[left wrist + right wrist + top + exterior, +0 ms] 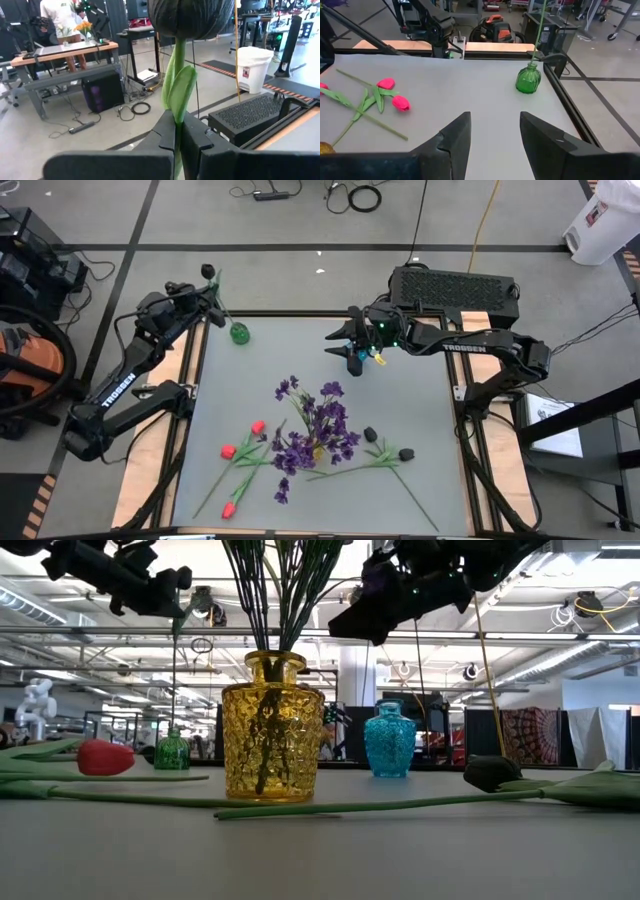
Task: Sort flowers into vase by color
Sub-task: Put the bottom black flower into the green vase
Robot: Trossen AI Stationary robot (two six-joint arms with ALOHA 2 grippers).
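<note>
In the high view, the left end effector [208, 302] is pinching a black-headed green-stemmed flower [209, 272] above the small green glass vase [239, 334]; the stem's lower end appears to be reaching it. Next, the stem probably needs lowering and releasing.

In the low view, the yellow textured glass vase [272, 727] is holding dark stems; the teal glass vase [389, 740] is empty.

In the right wrist view, the right end effector [492, 132] is hanging spread and empty over the grey bench [470, 95], where red tulips [394, 95] are lying.
</note>
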